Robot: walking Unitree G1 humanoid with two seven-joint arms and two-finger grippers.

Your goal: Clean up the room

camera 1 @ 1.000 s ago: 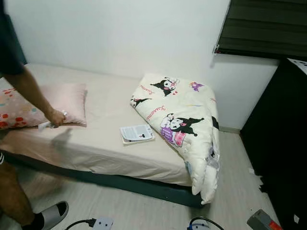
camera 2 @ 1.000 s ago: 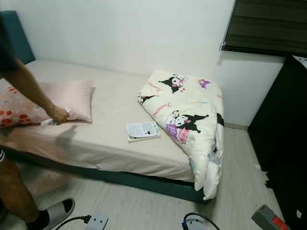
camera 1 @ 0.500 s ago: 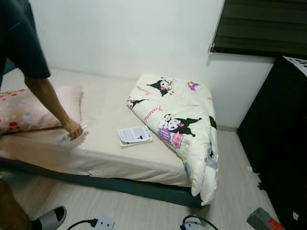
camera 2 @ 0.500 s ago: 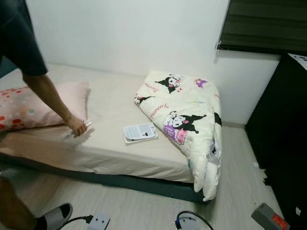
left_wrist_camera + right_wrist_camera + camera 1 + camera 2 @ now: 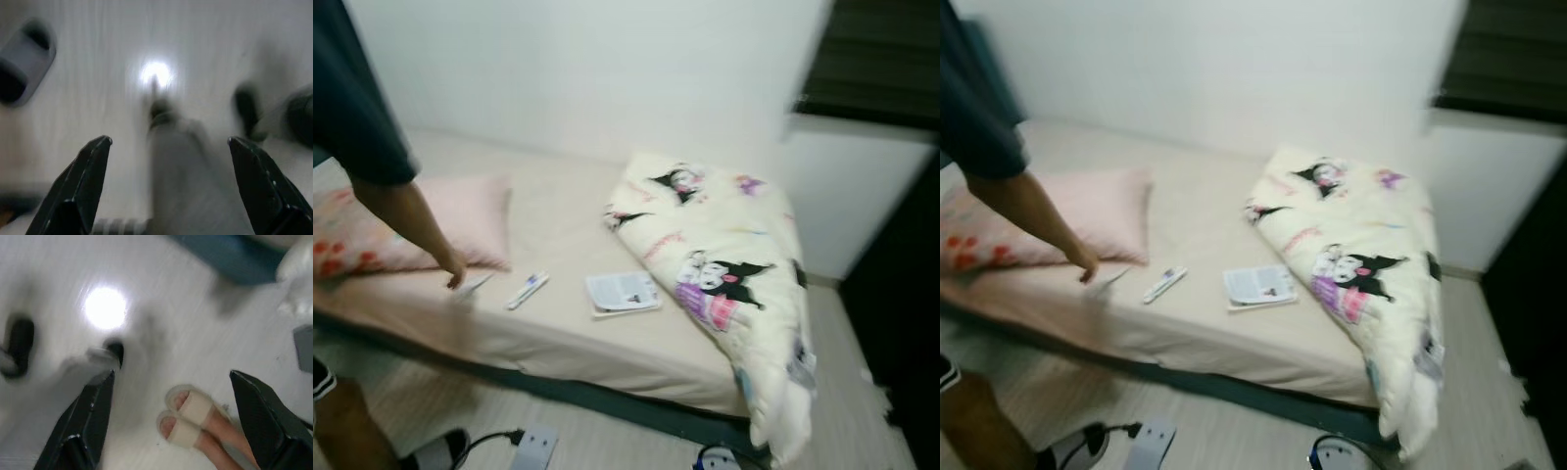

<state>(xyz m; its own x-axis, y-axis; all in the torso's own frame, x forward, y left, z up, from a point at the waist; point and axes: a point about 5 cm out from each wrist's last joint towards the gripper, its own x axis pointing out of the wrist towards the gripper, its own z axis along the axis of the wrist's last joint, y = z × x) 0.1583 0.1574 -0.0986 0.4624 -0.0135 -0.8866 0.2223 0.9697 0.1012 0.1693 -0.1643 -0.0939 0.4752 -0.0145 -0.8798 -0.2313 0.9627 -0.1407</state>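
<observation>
Two grippers hanging idle over pale floor, both with fingers spread wide and grasping nothing: left gripper [image 5: 168, 147] pointing down beside a grey slipper [image 5: 24, 58], right gripper [image 5: 171, 382] pointing down above a pair of feet in pale sandals [image 5: 188, 418]. Ahead, lying on the beige sheet of the bed [image 5: 558, 323]: a small white tube-like item [image 5: 527, 291], blurred, resting between a pink pillow [image 5: 460, 220] and an open booklet [image 5: 623, 293], touching neither. Reaching down just beside the pillow's corner: a person's hand [image 5: 456, 276], near the white item but apart from it. Bunched at the bed's right end and drooping over its edge: a cartoon-print duvet [image 5: 734, 284]. Showing below: a white plate on the robot's own arm.
</observation>
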